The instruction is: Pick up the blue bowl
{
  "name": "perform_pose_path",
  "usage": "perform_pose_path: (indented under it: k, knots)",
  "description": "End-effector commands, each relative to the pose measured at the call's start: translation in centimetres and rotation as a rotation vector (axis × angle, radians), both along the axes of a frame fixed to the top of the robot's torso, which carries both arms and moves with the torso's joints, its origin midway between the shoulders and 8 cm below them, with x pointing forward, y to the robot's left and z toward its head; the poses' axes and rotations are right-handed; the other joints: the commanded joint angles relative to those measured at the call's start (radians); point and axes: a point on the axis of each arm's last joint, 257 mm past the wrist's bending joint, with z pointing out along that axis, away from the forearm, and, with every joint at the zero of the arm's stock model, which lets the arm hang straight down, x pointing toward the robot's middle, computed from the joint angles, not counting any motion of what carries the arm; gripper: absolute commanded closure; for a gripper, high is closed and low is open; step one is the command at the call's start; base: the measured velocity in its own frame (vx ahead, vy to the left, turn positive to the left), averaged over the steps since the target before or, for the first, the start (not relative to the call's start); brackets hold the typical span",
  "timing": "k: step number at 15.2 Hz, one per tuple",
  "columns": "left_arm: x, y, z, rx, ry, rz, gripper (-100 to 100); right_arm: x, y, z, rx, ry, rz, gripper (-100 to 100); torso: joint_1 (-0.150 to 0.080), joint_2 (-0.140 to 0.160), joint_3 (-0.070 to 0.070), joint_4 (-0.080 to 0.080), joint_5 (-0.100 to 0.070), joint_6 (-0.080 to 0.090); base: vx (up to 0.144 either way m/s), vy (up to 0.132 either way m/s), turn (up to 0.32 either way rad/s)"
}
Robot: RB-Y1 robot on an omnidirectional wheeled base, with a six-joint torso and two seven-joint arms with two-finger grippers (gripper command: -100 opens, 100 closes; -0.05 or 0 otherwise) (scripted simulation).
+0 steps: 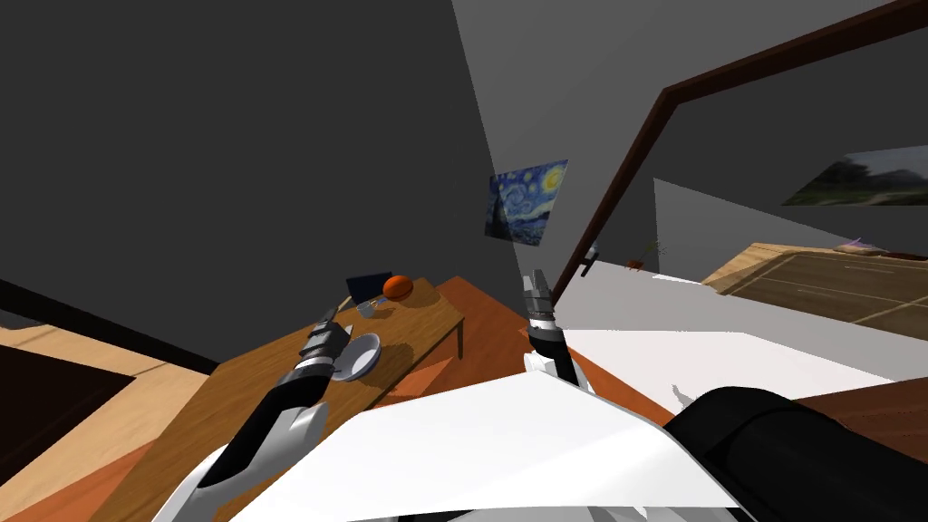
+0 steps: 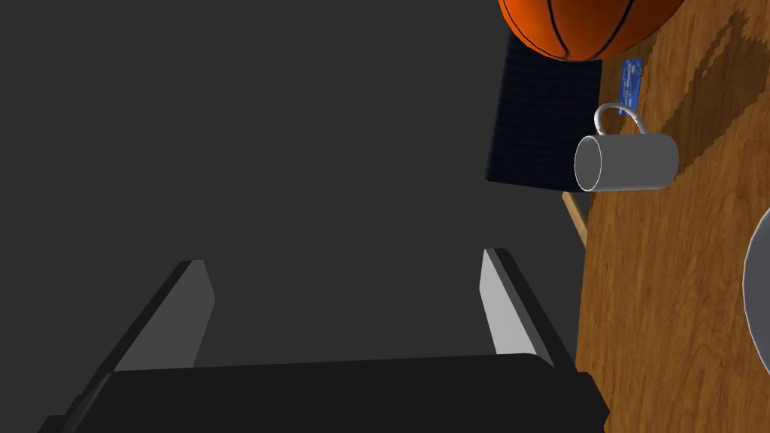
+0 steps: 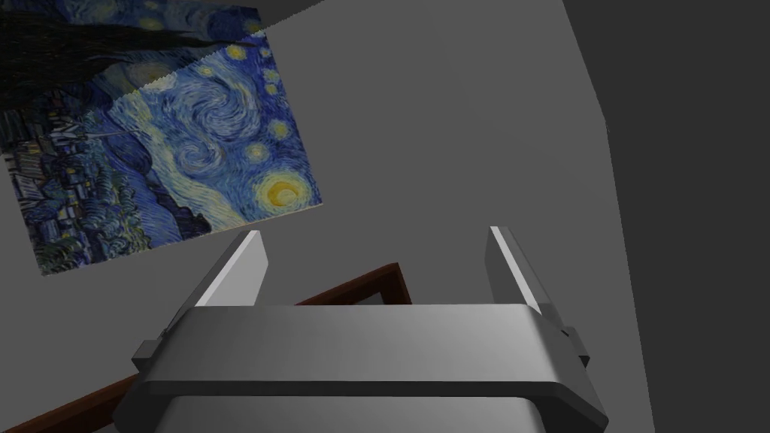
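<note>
Bowl sits on the counter, on the near side of the mug, with bare wood between them. It is just beside the left claw, level with the wrist joints rather than the fingertips. The claw points past it. In the left wrist view only a curved slice of the bowl's rim shows, off to one side of the fingers and outside the gap. The gap itself frames dark wall.

Bowl is round, shallow and upright, pale grey-white in the head view and grey in the wrist view. No clear blue on it.

Left arm reaches forward low over the counter, forearm slanting up from the near edge. Its claw is spread wide with nothing between the blades. The mug stands upright, mouth up. Past the mug are a basketball, a dark flat slab and a small blue card.

Right arm is raised off the counter, far to the other side of the mug. The right claw is also spread and empty.
</note>
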Motion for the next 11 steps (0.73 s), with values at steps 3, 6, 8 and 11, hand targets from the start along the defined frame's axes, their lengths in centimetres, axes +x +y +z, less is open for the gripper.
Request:
perform_pose_path:
  k: [3,6,8,11]
  knots:
    - [-0.6,1.4,-2.2,-0.034,0.075,0.036,-100,0.0,0.0,0.0,0.0,0.0,0.0,0,0.0,0.0,0.0,0.0,0.0,0.0,-0.013,0.024,-0.144]
    - [-1.2,2.6,-4.1,-0.064,0.133,0.067,-100,0.0,0.0,0.0,0.0,0.0,0.0,0,0.0,0.0,0.0,0.0,0.0,0.0,-0.018,0.023,-0.136]
    - [-1.9,3.8,-5.7,-0.093,0.181,0.097,-100,0.0,0.0,0.0,0.0,0.0,0.0,0,0.0,0.0,0.0,0.0,0.0,0.0,-0.019,0.024,-0.184]
    - [-2.7,4.9,-7.4,-0.125,0.234,0.129,-100,0.0,0.0,0.0,0.0,0.0,0.0,0,0.0,0.0,0.0,0.0,0.0,0.0,-0.017,0.022,-0.12]
